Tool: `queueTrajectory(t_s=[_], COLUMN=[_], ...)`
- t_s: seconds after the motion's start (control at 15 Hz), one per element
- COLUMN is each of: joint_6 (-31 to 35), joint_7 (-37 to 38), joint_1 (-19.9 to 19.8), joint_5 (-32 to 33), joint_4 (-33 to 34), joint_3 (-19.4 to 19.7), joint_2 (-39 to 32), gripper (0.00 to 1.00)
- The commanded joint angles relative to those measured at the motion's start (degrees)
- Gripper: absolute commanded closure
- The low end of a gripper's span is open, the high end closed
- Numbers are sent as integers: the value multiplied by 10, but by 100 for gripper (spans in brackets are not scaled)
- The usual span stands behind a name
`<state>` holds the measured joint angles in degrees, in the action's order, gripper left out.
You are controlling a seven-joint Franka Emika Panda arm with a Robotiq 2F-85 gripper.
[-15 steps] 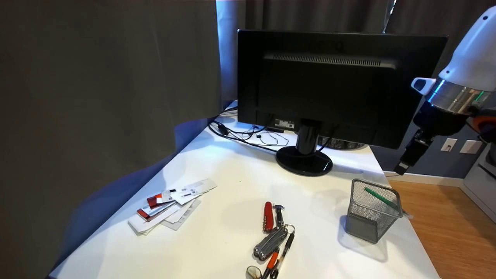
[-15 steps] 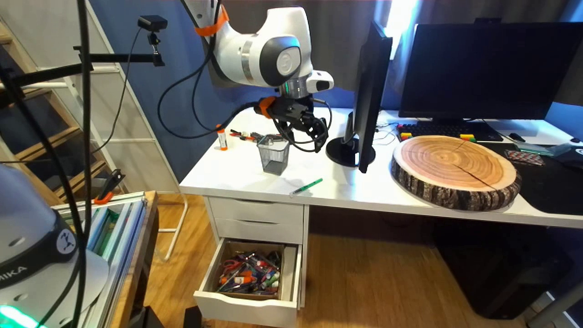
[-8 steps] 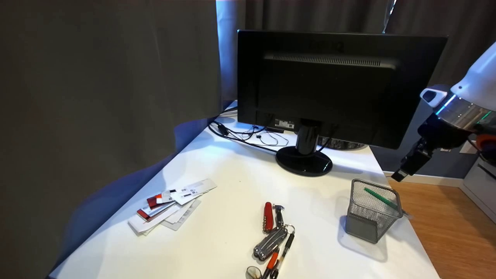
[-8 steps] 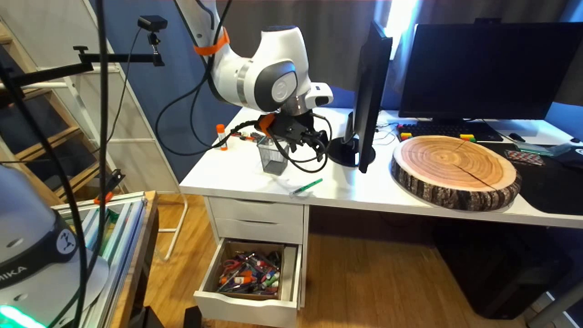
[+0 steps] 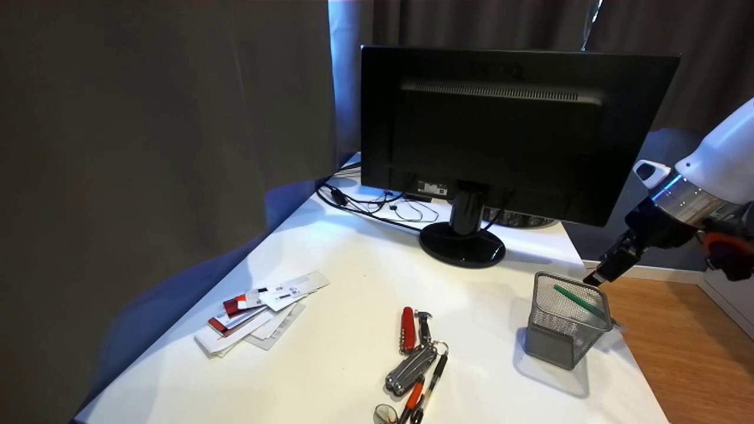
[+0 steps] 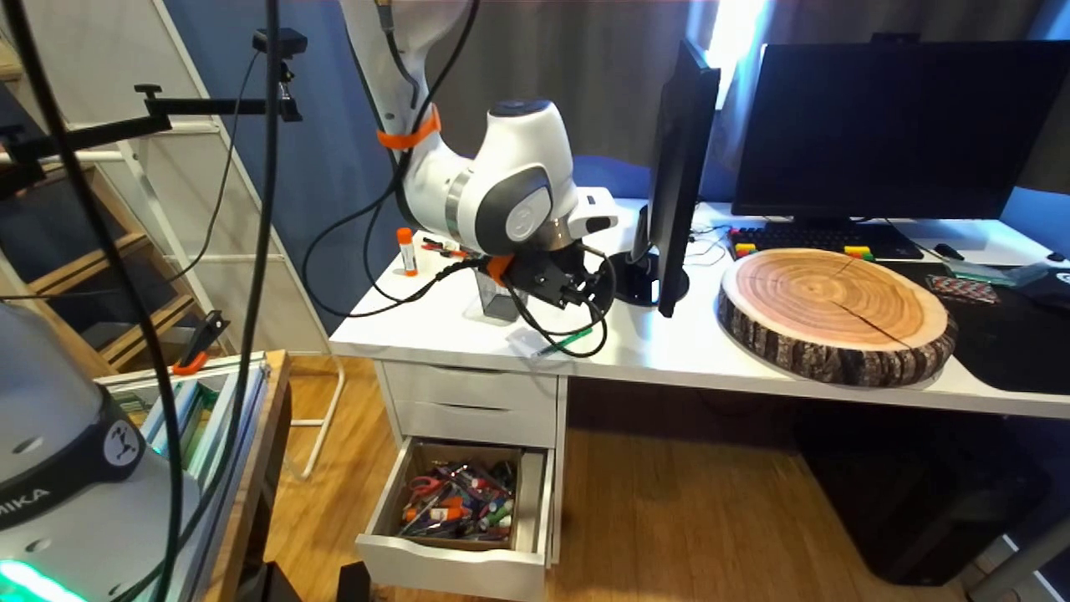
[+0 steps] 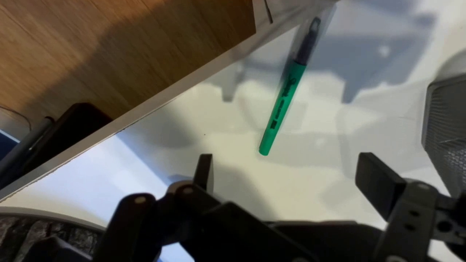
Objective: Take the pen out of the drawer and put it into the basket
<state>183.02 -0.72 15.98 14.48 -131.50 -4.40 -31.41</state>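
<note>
Pen [image 7: 281, 107] is lying flat on the table [image 7: 218, 123], outside the basket [image 5: 549, 344]. Tool [image 7: 286, 160] hangs above the table, its two pads [image 7: 378, 182] spread wide apart.

Wrist view: pen sits ahead of the pads, running slantwise up the picture and away from them. Green end is the nearest part, just ahead of the gap and between the lines of the two pads, a bit closer to the pad at picture left. Dark end is farther off, up toward the table edge. Pen and pads look apart; can't tell how high the tool is over the pen. Basket shows at the right border, past the pad on that side.

In an exterior view the pen is just beyond the basket, seen through the mesh, far end poking out past it. In an exterior view a black cable loop [image 6: 578, 356] crosses in front of it.

Looks: slim, straight, bright green barrel. Dark lettering runs along it, too blurry to read in full, plus a small dark block toward the green end. Last bit there is a shade lighter. Other end is dark, detail blurred.
</note>
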Motion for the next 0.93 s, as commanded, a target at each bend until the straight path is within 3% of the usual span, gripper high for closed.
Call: queueTrajectory(t_s=[0.0, 0.73, 0.8, 0.87], joint_6=[23, 26, 27, 28], joint_7=[-20, -16, -16, -16], joint_1=[3, 7, 7, 6], joint_5=[-20, -37, -38, -37], joint_4=[34, 105, 109, 112], joint_3=[-1, -2, -3, -3], joint_2=[-44, -121, -125, -129], gripper=[0, 1, 9, 28])
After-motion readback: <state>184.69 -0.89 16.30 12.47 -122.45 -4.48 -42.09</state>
